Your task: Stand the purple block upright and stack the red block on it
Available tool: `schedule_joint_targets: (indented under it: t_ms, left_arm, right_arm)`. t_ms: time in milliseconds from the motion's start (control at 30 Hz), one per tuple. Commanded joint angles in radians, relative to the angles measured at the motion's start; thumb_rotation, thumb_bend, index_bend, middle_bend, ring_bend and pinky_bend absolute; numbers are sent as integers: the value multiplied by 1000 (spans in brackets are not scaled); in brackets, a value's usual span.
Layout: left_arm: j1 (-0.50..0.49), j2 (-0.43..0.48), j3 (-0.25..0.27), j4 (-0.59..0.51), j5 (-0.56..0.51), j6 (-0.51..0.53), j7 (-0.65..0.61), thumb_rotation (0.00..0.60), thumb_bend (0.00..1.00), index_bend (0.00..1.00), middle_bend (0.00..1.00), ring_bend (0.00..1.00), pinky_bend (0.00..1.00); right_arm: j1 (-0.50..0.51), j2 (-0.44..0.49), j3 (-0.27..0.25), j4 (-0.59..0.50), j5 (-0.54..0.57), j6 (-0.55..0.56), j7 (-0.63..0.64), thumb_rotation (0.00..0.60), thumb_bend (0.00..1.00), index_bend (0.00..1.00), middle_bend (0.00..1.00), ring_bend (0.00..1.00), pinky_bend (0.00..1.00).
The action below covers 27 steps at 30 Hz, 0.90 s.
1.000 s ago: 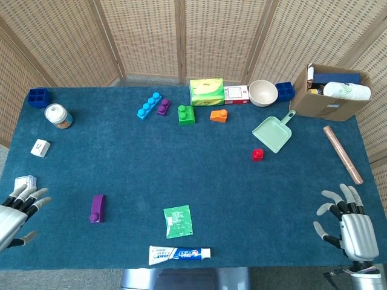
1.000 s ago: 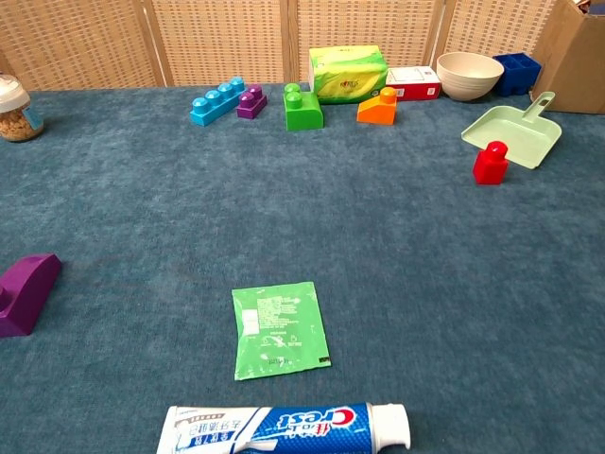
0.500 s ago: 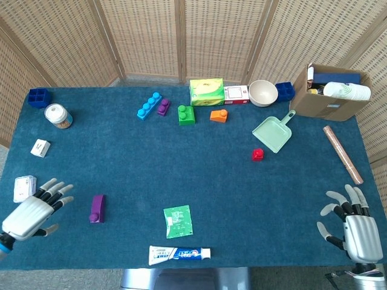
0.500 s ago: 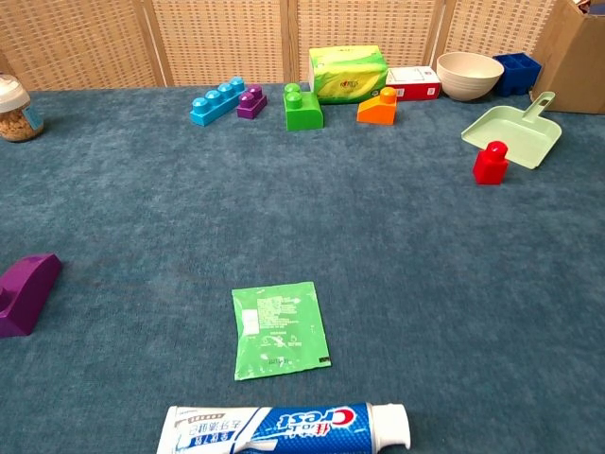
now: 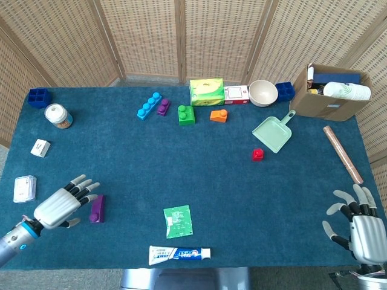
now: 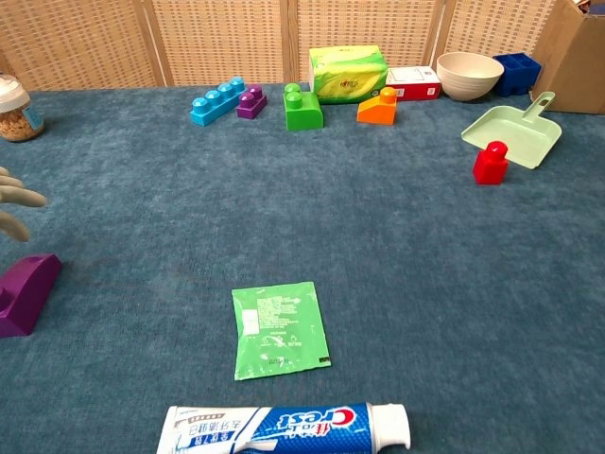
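Left hand (image 5: 61,206) spread just beside purple block (image 5: 97,208)

My left hand (image 5: 60,207) hovers with fingers spread, the purple block (image 5: 97,208) lying just right of my fingertips (image 5: 84,188). Further right lie the sachet (image 5: 179,221) and the toothpaste tube (image 5: 180,253) before it. The red block (image 5: 257,154) stands far right and behind (just before the dustpan (image 5: 272,133)). My right hand (image 5: 361,226) waits at the table's opposite near corner.

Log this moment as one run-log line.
left hand: open, beside purple block, no grasp | purple block: lying flat | red block: untouched near dustpan | right hand: open, idle
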<state>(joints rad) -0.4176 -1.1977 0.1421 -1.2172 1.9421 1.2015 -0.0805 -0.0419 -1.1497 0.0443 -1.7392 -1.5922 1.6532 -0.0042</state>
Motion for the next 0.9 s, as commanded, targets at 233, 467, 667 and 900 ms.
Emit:
schedule_joint_targets:
  t_ms: [233, 467, 667, 900]
  left_arm:
    - [-56, -63, 9, 32, 9, -21, -6, 534, 294, 211, 0, 0, 0]
    - [-86, -99, 21, 35, 8, -38, 15, 536, 294, 214, 0, 0, 0]
    - [-102, -113, 29, 28, -1, -42, 17, 543, 294, 289, 5, 0, 0]
    - [-108, -127, 44, 39, -18, -46, 4, 545, 294, 436, 24, 0, 0]
  right_arm:
    - [-15, 7, 3, 0, 7, 18, 7, 600, 240, 521, 280, 23, 68]
    - [-27, 15, 4, 8, 10, 31, 25, 600, 240, 494, 280, 22, 68]
    - [-37, 18, 4, 14, 13, 40, 38, 600, 239, 494, 280, 21, 67]
    - [-44, 18, 8, 19, 12, 51, 47, 600, 239, 495, 280, 16, 68]
